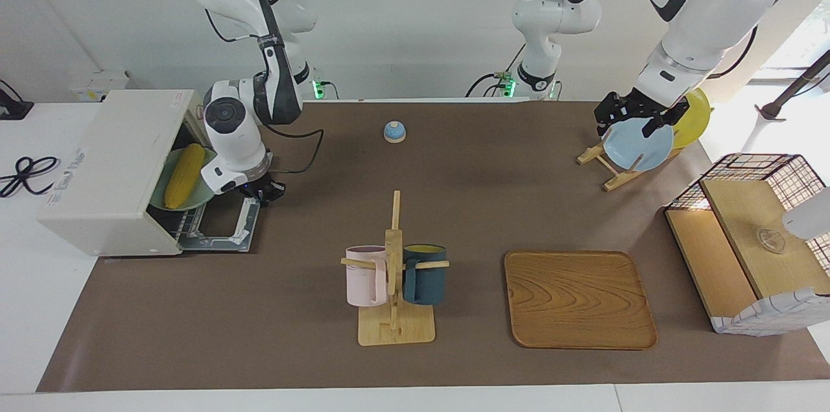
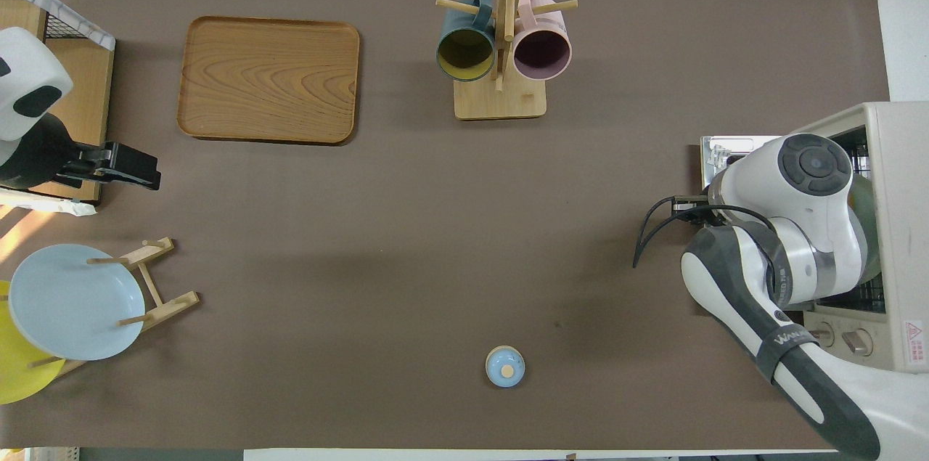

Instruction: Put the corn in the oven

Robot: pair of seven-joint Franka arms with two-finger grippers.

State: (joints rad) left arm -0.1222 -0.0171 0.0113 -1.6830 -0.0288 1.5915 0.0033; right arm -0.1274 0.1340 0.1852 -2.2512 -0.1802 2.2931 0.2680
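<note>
1. While the corn (image 1: 184, 174) lies on a green plate (image 1: 206, 194) inside the oven (image 1: 104, 172), the right pincer (image 1: 262, 192) sits low over the dropped door (image 1: 220, 225); whether its fingers are parted, I cannot tell
2. Left pincer (image 1: 639, 115) waits over the blue plate (image 1: 639, 146), fingers spread, holding nothing
3. Best play, I'd judge: draw the right pincer straight out, clear of plate and rack, then lift the door shut

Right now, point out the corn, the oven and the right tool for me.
corn (image 1: 183, 174): facing view, middle of the yellow cob, lying on a plate inside the oven.
oven (image 1: 110, 159): facing view, off-white top panel.
right tool (image 1: 264, 192): facing view, dark fingertips over the open door.
</note>
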